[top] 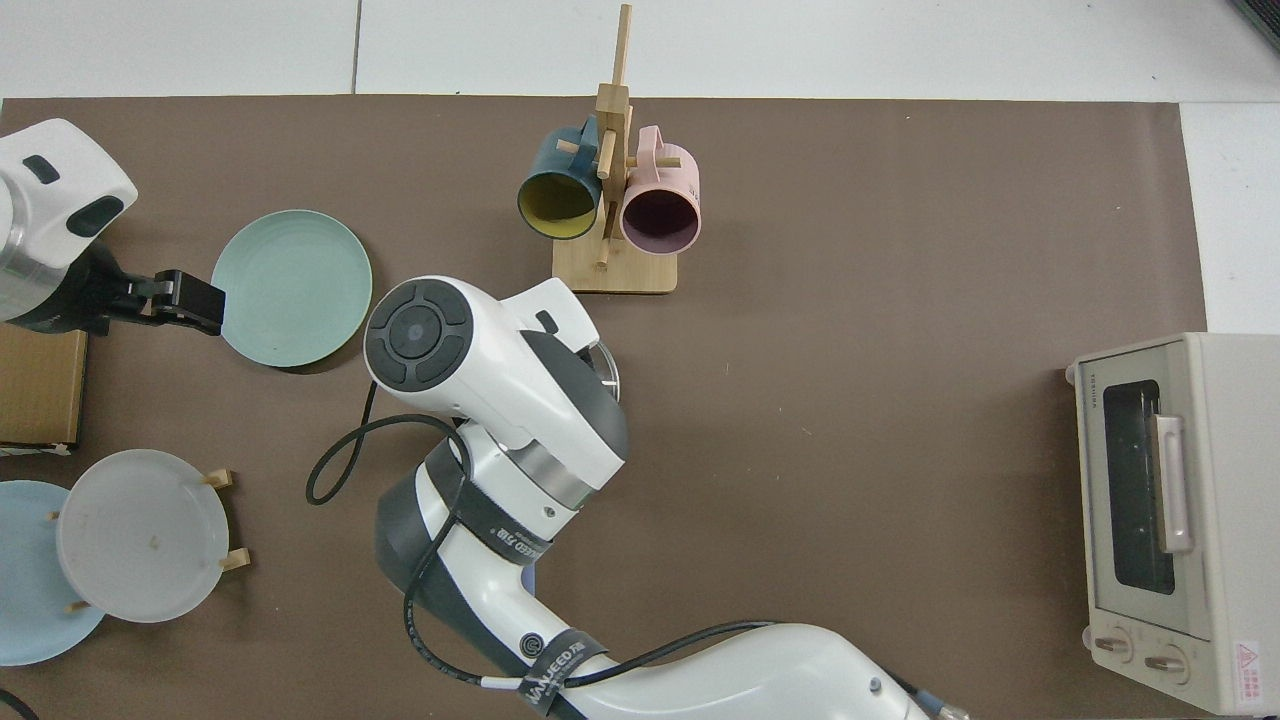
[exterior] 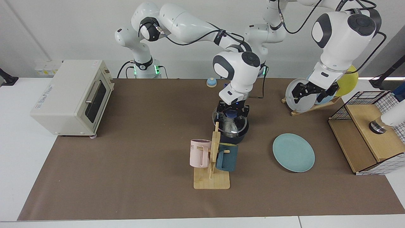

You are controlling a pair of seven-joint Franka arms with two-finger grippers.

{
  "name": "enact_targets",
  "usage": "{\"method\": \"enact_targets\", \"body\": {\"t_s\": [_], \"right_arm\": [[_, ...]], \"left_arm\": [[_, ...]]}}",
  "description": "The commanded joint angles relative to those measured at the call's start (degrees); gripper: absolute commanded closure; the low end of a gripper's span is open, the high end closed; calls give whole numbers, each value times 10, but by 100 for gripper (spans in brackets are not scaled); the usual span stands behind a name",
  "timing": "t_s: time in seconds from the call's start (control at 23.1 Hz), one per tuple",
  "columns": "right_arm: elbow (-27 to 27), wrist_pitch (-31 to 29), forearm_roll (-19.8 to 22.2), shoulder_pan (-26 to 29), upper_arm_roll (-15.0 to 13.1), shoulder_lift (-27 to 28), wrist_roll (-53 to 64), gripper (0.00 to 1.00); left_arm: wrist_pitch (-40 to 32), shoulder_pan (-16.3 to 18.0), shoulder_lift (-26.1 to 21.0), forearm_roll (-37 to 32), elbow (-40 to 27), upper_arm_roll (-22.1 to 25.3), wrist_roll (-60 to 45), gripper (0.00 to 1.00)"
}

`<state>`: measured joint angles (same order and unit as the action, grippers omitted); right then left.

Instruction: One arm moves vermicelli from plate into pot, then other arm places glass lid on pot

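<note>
The plate (exterior: 293, 152) lies bare at 3 o'clock of the pot (exterior: 233, 136). The vermicelli (exterior: 230, 126) sits inside, under the glass lid (exterior: 221, 117), which the right gripper (exterior: 233, 111) pinches by its knob to seat it. Farther, at 2 o'clock, the left gripper (exterior: 311, 91) waits open.

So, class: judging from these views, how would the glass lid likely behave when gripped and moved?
The glass lid, held by its knob in the right gripper over the pot, looks stiff. Being clear glass, it is probably fragile, and likely slippery at its rim.
</note>
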<state>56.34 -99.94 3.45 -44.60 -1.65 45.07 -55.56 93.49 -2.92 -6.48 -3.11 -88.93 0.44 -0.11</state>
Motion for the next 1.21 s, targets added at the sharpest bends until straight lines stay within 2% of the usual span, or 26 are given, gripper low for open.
{"method": "enact_targets", "body": {"t_s": [0.0, 0.17, 0.65, 0.95, 1.17], "right_arm": [[-28, -2, 4, 1, -2, 16, -12, 100], [-26, 1, 3, 2, 2, 10, -13, 100], [-23, -23, -4, 3, 3, 10, -14, 100], [-18, -28, -20, 9, 3, 9, -14, 100], [10, -53, -39, 10, 2, 3, -12, 100]], "left_arm": [[-2, -11, 10, 9, -7, 2, 13, 0], [11, -3, 11, 58, -12, 8, 40, 0], [16, -2, 11, 57, -12, 11, 89, 0], [17, -2, 11, 57, -10, 11, 83, 0], [16, -2, 11, 55, -9, 11, 81, 0]]}}
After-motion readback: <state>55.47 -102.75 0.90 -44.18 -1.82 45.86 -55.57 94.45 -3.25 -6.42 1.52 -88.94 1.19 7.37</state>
